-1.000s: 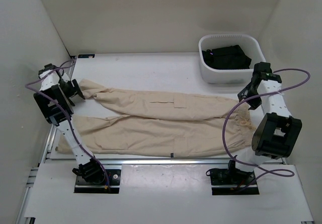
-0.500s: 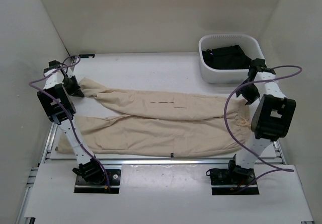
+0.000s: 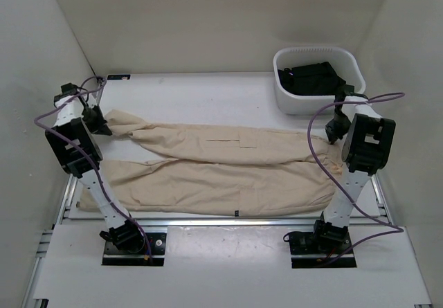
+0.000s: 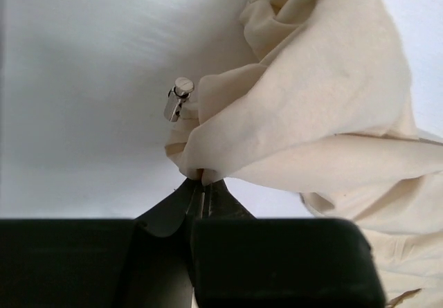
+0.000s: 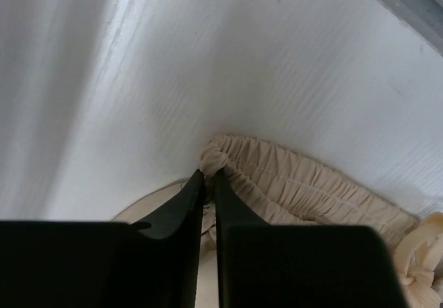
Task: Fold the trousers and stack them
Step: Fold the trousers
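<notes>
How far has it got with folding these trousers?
Barely begun. Done: the trousers lie spread flat across the table, no fold made. In hand: the left gripper pinches the far leg's hem, the right gripper pinches the gathered waist. Left: every fold, then stacking.

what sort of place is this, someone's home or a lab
Most likely a robot lab cell: plain white panel walls box in a white table, two white robot arms are bolted at its near edge, with light beige cotton trousers spread across it.
</notes>
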Available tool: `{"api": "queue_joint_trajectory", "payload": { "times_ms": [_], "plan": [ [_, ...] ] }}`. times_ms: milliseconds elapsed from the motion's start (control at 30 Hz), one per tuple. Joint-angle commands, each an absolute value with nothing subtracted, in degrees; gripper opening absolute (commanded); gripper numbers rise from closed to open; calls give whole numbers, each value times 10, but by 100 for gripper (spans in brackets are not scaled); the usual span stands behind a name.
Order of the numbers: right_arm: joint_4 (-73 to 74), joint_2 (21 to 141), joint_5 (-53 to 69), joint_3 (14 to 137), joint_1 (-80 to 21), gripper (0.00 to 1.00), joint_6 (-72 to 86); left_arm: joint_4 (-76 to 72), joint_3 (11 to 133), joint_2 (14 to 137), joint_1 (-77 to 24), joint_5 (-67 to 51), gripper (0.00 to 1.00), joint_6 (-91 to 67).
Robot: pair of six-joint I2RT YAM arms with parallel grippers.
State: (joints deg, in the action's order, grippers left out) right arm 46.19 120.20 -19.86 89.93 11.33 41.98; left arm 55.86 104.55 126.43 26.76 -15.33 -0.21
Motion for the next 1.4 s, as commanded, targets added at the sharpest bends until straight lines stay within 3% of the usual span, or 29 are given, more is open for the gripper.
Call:
{"api": "queue_joint_trajectory", "payload": {
  "times_ms": [0,67,233,433,667,767,867,967,1067,1367],
  "plan": [
    [463,1198,-223,866,114,8,442,568,1050,1196,288,-137,14,0],
    [457,1192,-223,854,114,0,442,588,1066,1190,288,-137,14,0],
    [457,1143,-218,849,114,0,411,638,1130,1185,300,-137,14,0],
    [450,984,-200,812,114,0,355,714,1172,1153,307,-78,14,0],
    [455,792,-173,673,114,0,342,751,1069,1081,380,4,14,0],
    [483,712,-198,598,127,0,366,742,962,1027,418,51,14,0],
    [470,629,-189,495,148,0,387,674,775,982,449,98,14,0],
    [457,622,-171,442,164,0,395,647,717,982,466,105,14,0],
    [447,622,-171,447,170,0,400,647,736,1009,483,99,14,0],
    [516,642,-204,614,176,0,376,745,894,1014,488,74,14,0]
  ]
}}
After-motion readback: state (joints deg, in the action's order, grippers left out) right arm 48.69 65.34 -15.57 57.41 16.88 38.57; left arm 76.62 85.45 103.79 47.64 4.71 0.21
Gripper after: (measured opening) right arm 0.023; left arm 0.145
